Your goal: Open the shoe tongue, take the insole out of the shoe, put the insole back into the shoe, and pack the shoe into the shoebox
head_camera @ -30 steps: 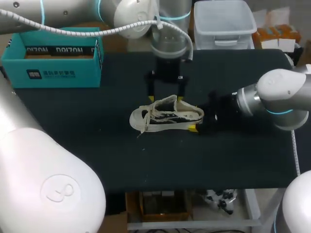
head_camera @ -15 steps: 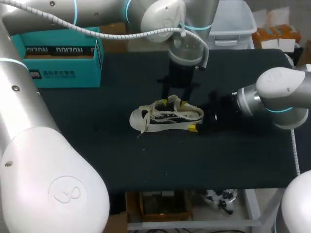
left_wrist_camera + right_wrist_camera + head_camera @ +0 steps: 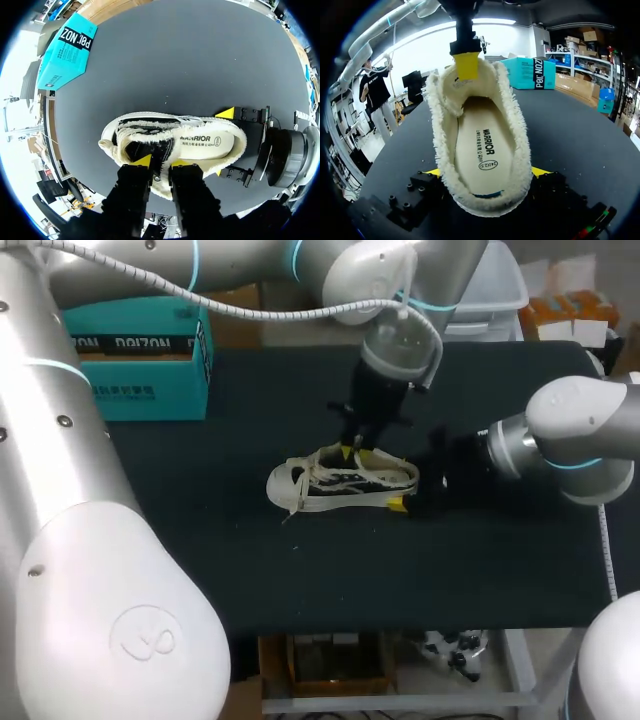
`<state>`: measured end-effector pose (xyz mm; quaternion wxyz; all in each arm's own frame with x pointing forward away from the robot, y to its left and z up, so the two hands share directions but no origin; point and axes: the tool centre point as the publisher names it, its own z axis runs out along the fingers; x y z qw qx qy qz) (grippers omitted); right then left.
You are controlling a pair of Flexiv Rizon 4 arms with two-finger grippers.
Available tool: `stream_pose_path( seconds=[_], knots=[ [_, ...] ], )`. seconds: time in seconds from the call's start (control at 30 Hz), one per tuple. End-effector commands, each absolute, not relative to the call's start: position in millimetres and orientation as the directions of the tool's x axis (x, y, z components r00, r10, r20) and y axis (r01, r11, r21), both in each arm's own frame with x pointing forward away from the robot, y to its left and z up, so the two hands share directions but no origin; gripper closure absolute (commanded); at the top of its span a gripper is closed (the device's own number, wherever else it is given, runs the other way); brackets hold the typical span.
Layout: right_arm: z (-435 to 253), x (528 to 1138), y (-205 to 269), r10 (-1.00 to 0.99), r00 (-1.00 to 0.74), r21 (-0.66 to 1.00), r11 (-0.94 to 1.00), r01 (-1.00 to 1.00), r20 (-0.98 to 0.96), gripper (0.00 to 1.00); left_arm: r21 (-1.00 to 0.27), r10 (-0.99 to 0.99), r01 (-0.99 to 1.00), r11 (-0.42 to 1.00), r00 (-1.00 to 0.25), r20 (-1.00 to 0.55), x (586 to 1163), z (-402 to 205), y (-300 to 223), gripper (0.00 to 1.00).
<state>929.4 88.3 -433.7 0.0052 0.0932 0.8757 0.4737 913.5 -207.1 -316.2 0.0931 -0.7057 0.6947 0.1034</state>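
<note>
Currently, shoe [image 3: 345, 480]: black-and-cream low-top with a shaggy fleece lining, sitting mid-desk [image 3: 200, 540].
Insole [image 3: 482, 145]: smooth, cream, oval, lying flat inside.
Left pincer [image 3: 161, 162]: narrow, pinching the fuzzy tongue [image 3: 462, 92].
Right pincer [image 3: 485, 172]: clamping the heel from both sides.

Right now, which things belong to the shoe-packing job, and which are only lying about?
Job: shoe, insole, teal shoebox, left gripper and right gripper, both shut on the shoe.
Lying about: clear plastic bin, at the back.
</note>
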Motion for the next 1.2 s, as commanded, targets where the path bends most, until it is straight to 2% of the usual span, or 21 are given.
stream_pose_path(
  seconds=[0.03,0.27,0.6,0.83,1.1,1.2],
  knots=[
    [-442.0,930.5,88.4,0.167,-0.983,0.832,0.531,0.159,0.081,1.00,0.006,-0.969,-1.000,-0.013,0.011,-0.245,909.9,-311.2,-197.7,1.00],
    [-442.0,930.5,88.4,0.167,-0.983,0.832,0.531,0.159,0.081,1.00,-0.004,-0.993,-1.000,-0.009,0.009,-0.120,903.0,-301.2,-170.4,1.00],
    [-442.0,930.5,88.4,0.167,-0.983,0.832,0.531,0.159,0.081,1.00,0.054,-0.995,-0.998,0.015,-0.009,0.103,914.4,-302.0,-126.0,1.00],
    [-442.0,930.5,88.4,0.167,-0.983,0.832,0.531,0.159,0.081,1.00,0.108,-0.987,-0.994,0.021,-0.004,0.158,927.9,-314.2,-113.1,1.00],
    [-442.0,930.5,88.4,0.167,-0.983,0.832,0.531,0.159,0.081,1.00,0.128,-0.982,-0.989,0.079,-0.055,0.181,930.3,-325.5,-112.0,1.00],
    [-442.0,930.5,88.4,0.167,-0.983,0.832,0.531,0.159,0.081,1.00,0.130,-0.980,-0.987,0.097,-0.072,0.185,928.0,-326.4,-111.0,0.86]
  ],
)
